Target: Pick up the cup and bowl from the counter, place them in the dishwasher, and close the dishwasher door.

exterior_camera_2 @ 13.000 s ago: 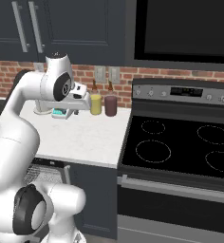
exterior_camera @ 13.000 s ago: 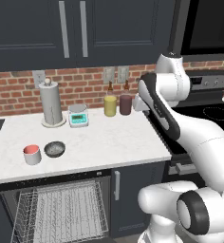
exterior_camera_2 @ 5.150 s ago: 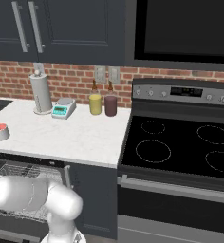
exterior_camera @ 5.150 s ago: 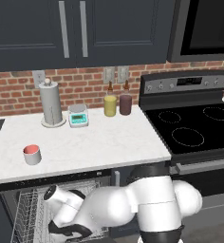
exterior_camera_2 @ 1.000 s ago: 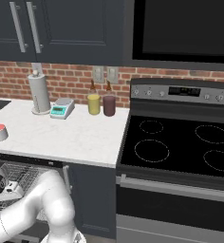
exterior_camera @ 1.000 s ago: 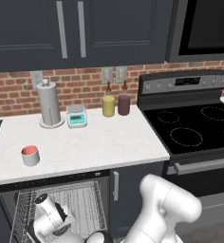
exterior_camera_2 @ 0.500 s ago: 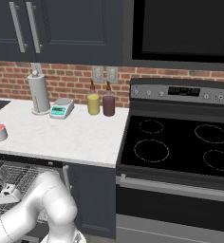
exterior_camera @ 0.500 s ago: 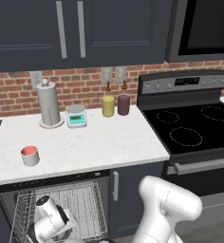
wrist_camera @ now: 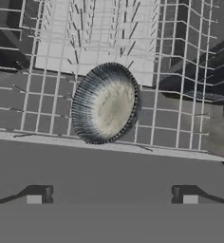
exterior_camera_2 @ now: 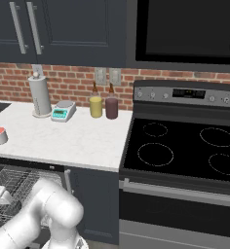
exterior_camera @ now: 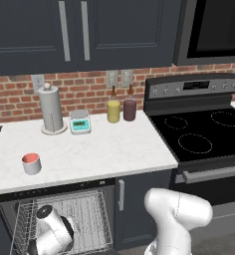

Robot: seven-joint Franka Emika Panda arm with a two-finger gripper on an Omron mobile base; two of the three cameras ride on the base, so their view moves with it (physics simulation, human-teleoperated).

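While the arm reaches down into the open dishwasher (exterior_camera: 55,219), the bowl (wrist_camera: 104,103) lies in the silver wire rack (wrist_camera: 180,71), tipped up on its rim so that its hollow faces the hand camera; being round, it shows no long axis. In the hand view the gripper (wrist_camera: 112,195) has its two dark fingertips (wrist_camera: 35,195) spread wide apart, one toward each side, and they hold nothing; the bowl sits clear of them, beyond the rack's near edge. The cup (exterior_camera: 31,163), upright with its red-pink interior facing up, stands on the counter (exterior_camera: 99,154) near the front left corner, directly above the dishwasher's left side.
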